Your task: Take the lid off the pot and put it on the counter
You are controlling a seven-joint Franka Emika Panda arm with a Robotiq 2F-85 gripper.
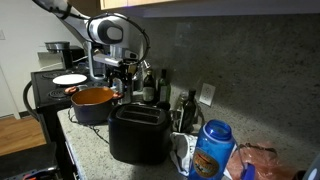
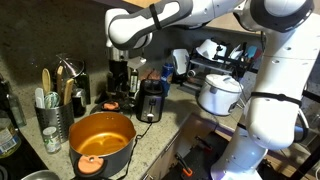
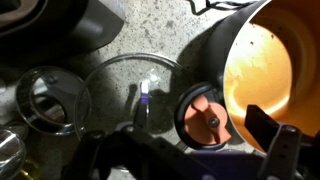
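Observation:
The pot (image 1: 92, 102) is dark grey with an orange-red inside and stands uncovered on the granite counter (image 1: 95, 150); it also shows in the exterior view (image 2: 101, 141) and at the right of the wrist view (image 3: 262, 70). The see-through lid (image 3: 128, 88) lies flat on the counter (image 3: 150, 35) beside the pot, its small knob up. My gripper (image 1: 121, 76) hangs above the counter behind the pot; it also shows in the exterior view (image 2: 120, 78). In the wrist view my gripper (image 3: 195, 160) is open and empty, with its fingers spread above the lid's edge and the pot's orange handle.
A black toaster (image 1: 138, 135) stands in front of the pot. A white plate (image 1: 68, 79) lies on the black stove. Bottles and jars (image 1: 150, 90) line the backsplash. A glass (image 3: 45, 100) stands next to the lid. A blue bottle (image 1: 212, 150) and a white rice cooker (image 2: 220, 95) stand nearby.

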